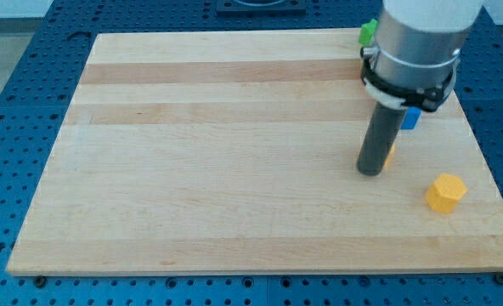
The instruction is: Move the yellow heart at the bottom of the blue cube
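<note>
My tip [370, 172] rests on the pale wooden board [217, 170], right of centre; being a bare dark rod, it has no claw to open or clench. A sliver of yellow-orange [390, 154] shows just beside the rod's right side, possibly the yellow heart, though the rod hides too much to be sure of its shape. The blue cube [411, 118] sits just above that, partly covered by the arm's grey housing [417, 42]. A yellow hexagonal block [446, 192], matte and faceted, lies near the board's right edge, apart from the tip. A green block [368, 33] peeks out at the top edge. The whole left and bottom of the smooth, banded board lie open.
</note>
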